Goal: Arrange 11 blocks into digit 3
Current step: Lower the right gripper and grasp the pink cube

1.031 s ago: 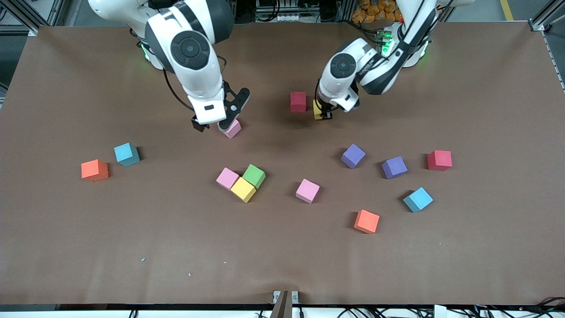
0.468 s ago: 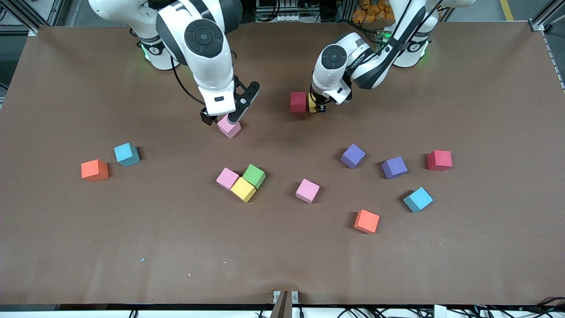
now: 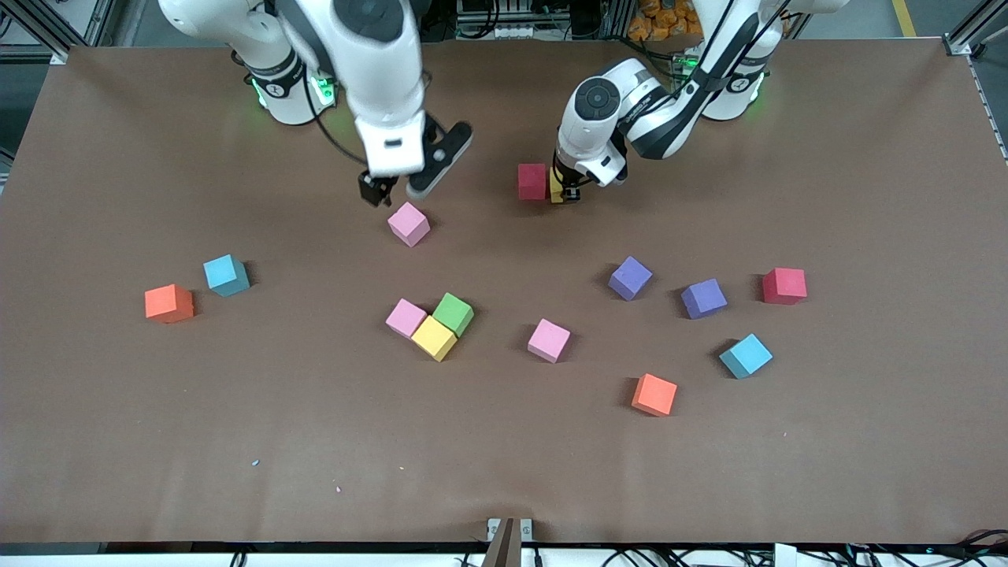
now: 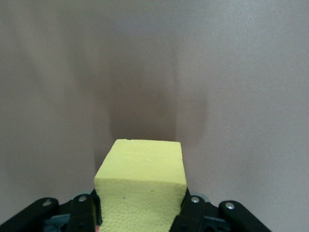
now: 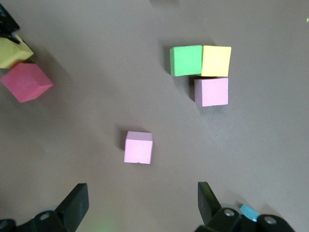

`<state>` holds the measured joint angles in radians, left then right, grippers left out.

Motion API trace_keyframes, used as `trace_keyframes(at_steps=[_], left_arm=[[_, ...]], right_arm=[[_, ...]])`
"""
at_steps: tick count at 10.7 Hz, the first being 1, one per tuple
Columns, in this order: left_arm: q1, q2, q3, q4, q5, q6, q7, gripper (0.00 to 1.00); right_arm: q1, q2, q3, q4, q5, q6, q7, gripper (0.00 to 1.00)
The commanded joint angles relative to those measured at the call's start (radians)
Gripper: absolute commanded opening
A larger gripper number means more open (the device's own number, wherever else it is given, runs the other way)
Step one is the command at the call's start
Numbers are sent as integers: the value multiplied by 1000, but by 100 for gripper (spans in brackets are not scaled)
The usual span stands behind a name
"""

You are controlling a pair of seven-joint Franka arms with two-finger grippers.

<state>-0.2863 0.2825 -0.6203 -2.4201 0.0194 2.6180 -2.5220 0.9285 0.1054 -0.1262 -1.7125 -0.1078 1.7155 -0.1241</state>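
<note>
My left gripper [image 3: 568,192] is shut on a yellow block [image 3: 559,189] [image 4: 140,181], held low at the table right beside a red block [image 3: 532,181] [image 5: 26,82]. In the left wrist view the left gripper [image 4: 142,215] pinches the cube's two sides. My right gripper [image 3: 400,189] [image 5: 140,203] hangs open and empty over the table high above a lone pink block [image 3: 409,224] [image 5: 138,147], apart from it. No digit 3 figure shows; the other blocks lie scattered.
A pink [image 3: 405,317], yellow [image 3: 434,338] and green [image 3: 453,313] cluster sits mid-table, another pink [image 3: 549,340] beside it. Toward the left arm's end lie two purple [image 3: 630,277] [image 3: 703,298], red [image 3: 784,285], teal [image 3: 745,355] and orange [image 3: 654,394]. Teal [image 3: 226,275] and orange [image 3: 168,303] lie toward the right arm's end.
My right gripper has risen higher above the pink block, which stays on the table. My left gripper brought the yellow block up beside the red one, then held still.
</note>
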Motion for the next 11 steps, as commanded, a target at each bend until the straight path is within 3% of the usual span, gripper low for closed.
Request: trace_keyframes(at_steps=[1, 2, 3, 7, 11], left_arm=[[-1, 24, 1, -16, 77, 56, -11, 0], [-2, 29, 1, -16, 94, 60, -12, 0], [-2, 35, 1, -17, 96, 71, -11, 0], [-1, 63, 1, -31, 96, 148, -12, 0], [-2, 72, 1, -36, 96, 148, -18, 0]], right_arm=[[101, 38, 17, -12, -78, 7, 153, 100], [81, 46, 16, -12, 12, 3, 118, 100], [102, 37, 16, -13, 39, -40, 144, 100], [21, -2, 8, -73, 56, -34, 156, 100], [-115, -69, 8, -355, 62, 270, 161, 100]])
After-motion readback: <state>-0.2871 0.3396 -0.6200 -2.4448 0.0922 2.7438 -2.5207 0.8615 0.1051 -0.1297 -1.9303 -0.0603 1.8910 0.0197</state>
